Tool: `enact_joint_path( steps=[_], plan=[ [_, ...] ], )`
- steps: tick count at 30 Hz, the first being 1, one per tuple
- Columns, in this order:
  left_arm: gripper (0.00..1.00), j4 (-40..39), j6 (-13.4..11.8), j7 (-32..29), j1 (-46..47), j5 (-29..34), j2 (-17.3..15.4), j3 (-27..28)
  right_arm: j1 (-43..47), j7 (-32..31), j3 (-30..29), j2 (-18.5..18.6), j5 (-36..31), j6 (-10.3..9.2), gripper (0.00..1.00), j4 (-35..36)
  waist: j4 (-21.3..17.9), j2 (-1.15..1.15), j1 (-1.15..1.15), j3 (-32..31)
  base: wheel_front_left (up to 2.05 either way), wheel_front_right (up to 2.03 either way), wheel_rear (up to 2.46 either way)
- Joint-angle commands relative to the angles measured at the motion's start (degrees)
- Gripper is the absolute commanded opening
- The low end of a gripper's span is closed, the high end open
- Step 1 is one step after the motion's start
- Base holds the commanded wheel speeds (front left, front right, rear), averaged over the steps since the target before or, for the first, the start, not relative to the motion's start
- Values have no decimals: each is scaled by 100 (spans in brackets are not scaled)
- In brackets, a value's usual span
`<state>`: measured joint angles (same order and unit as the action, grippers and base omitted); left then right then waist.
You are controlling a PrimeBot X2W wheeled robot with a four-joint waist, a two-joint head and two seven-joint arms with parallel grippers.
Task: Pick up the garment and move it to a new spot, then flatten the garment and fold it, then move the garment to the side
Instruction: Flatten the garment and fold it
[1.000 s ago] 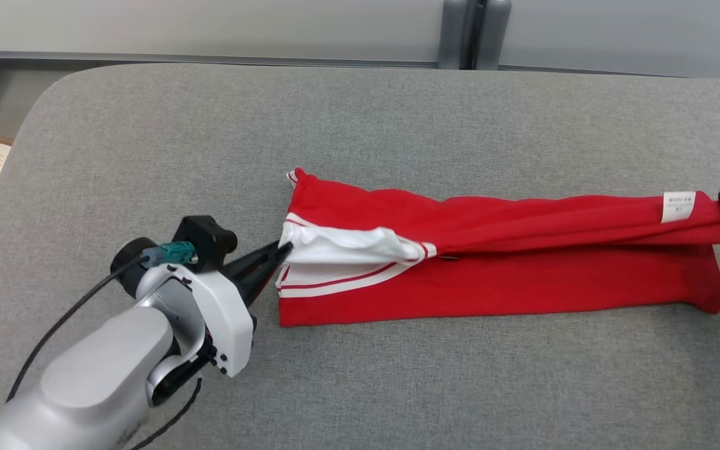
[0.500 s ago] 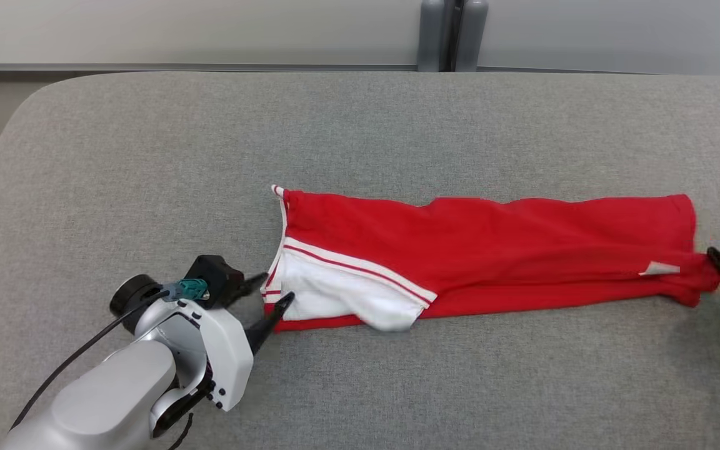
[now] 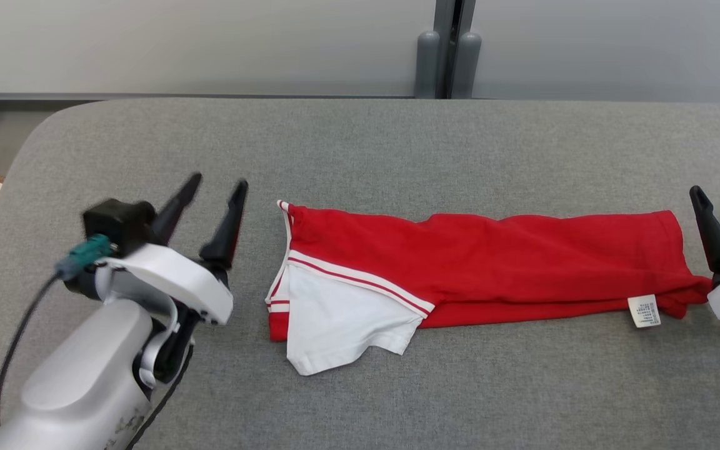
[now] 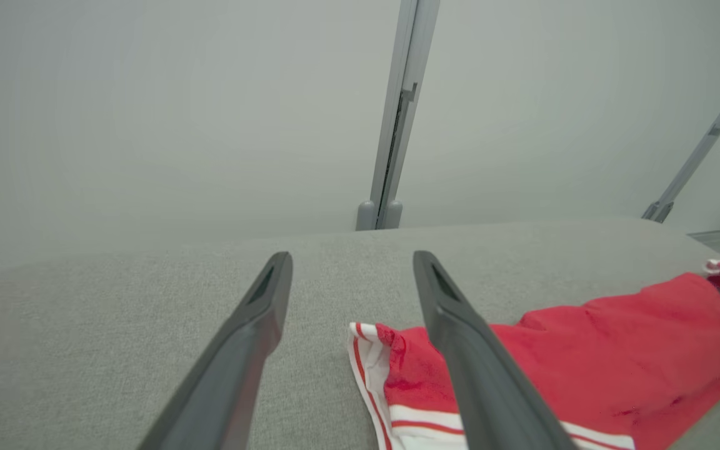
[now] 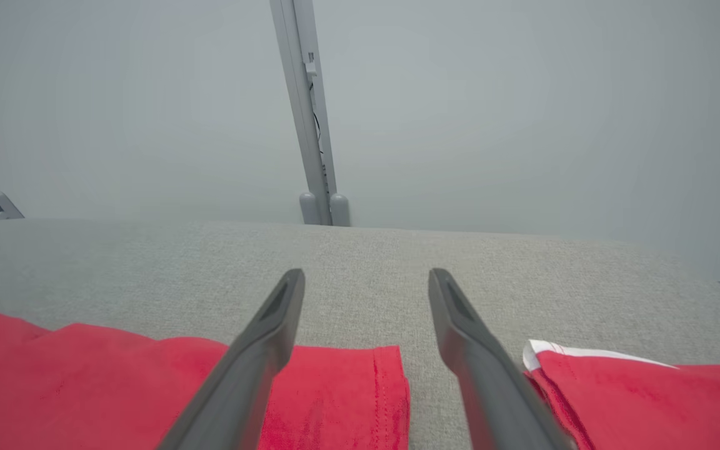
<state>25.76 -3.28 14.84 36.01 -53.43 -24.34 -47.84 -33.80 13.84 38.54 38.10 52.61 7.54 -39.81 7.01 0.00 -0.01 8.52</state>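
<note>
Long red folded garment with white sleeve and striped trim (image 3: 491, 262) lies flat, mid grey fabric counter (image 3: 360, 144). Left gripper (image 3: 219, 180) is just beside the sleeve end, fingers spread wide, holding nothing. Right gripper (image 3: 719, 187) is at the opposite end, fingers equally wide, empty.

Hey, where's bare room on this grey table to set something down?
The wide strip between the red garment and the wall, and the near strip in front of it. Crowded at both ends, by the left gripper and right gripper.
</note>
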Motion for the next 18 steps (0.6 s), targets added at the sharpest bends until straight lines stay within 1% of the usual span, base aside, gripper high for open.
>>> enact_joint_path(
  steps=[1, 2, 3, 5, 8, 12, 14, 18],
  plan=[
    [100, -208, -51, 38, -109, 108, 53, 373, 115, 81, -136, -54, -56, -9, 100, 41, 12, 0, 1, -54, 0, 0, 0],
    [100, -418, -66, 38, -280, 257, 124, 768, 174, 113, -294, -135, -87, -9, 100, 72, 17, 0, 1, -81, 0, 0, 0],
    [100, -627, -28, 35, -516, 368, 243, 1120, 253, 130, -469, -227, -109, -9, 100, 110, 22, 0, 1, -110, 0, 0, 0],
    [100, -995, 35, 24, -974, 694, 488, 1798, 407, 137, -1048, -389, -272, -9, 100, 357, 35, 0, 1, -153, 0, 0, 0],
    [100, -1381, 213, 26, -1536, 1166, 912, 2591, 950, 137, -1818, -721, -803, -8, 100, 832, 48, 0, 1, -199, 0, 0, 0],
    [100, -1566, 558, 27, -2165, 1886, 1407, 3300, 1607, 139, -2640, -1260, -1448, -7, 100, 1446, 46, 0, 1, -248, 0, 0, 0],
    [100, -1587, 710, 26, -2390, 2156, 1666, 3613, 1914, 140, -2866, -1499, -1740, -6, 100, 1635, 32, 0, 1, -261, 0, 0, 0],
    [100, -1586, 922, 27, -2749, 2685, 1970, 4043, 2279, 140, -3232, -1916, -2102, -5, 100, 1790, -6, 0, 1, -273, 0, 0, 0]
  ],
)
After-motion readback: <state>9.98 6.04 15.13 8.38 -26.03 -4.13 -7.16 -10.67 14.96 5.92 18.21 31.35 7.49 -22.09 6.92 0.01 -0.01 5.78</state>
